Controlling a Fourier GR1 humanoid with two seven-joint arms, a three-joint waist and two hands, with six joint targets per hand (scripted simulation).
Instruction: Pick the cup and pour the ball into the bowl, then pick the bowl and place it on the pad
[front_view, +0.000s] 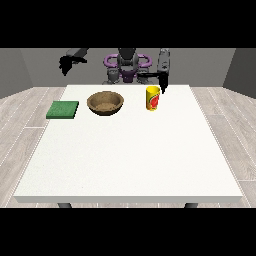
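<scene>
A: Wide white tabletop (130, 160) fills the view, most of its near half bare, wood floor (20, 125) on either side.

B: And the robot (127, 65) sits small behind the far edge, grey torso, purple rings at the shoulders.

A: On to the things. The brown bowl (105, 103) is biggest, standing upright at the far middle of the tabletop, mouth up. I can't tell whether anything lies inside it.

B: To its left at the view, the flat green pad (63, 109), near the tabletop's left edge. Bowl and pad sit apart, white showing between them.

A: Right of the bowl, the yellow cup (153, 98) with a red mark on its side, upright, also apart from the bowl. No ball shows from here.

B: Hands now. The one at the view's right (162, 84) hangs from a nearly vertical forearm, just above and behind the cup's right rim. Touching or not, I can't tell.

A: Fingers apart or together there? Can't tell either, it's a small dark shape.

B: The hand at the view's left (65, 64) is raised high, off the tabletop, well beyond the pad. Its fingers point down; spread or closed, I can't say.
</scene>
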